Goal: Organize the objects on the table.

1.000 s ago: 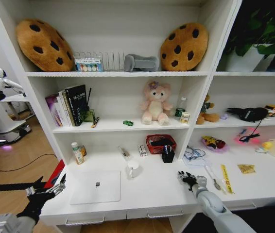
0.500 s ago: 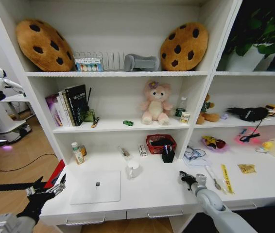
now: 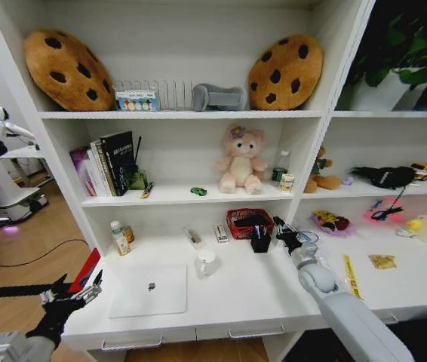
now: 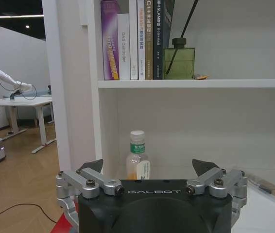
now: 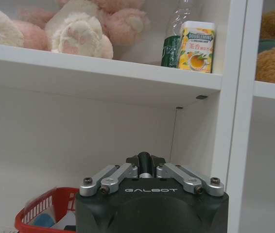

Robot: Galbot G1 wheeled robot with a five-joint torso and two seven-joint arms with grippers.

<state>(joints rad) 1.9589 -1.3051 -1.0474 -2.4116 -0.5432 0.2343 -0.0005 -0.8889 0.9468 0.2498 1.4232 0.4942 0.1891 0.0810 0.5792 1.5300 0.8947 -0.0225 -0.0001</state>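
The closed silver-white laptop (image 3: 149, 290) lies flat on the left half of the white table (image 3: 232, 298). A tiny green toy car (image 3: 198, 191) sits on the shelf above. My right gripper (image 3: 284, 232) (image 5: 145, 167) hovers at the back of the table, just right of a black pen holder (image 3: 260, 240), shut on a black pen (image 5: 145, 160) whose end shows between the fingers. A blue pen (image 3: 256, 231) stands in the holder. My left gripper (image 3: 70, 292) (image 4: 148, 167) waits open off the table's front left corner.
A red basket (image 3: 249, 222) stands behind the pen holder, with a white mug (image 3: 206, 262) and a small bottle (image 3: 120, 237) further left. A yellow strip (image 3: 350, 276) lies right of my right arm. Shelves with books, a plush toy and cushions rise behind.
My right gripper has lifted from the table's front, near the spoon, and travelled back and left to the pen holder. The left arm has not moved.
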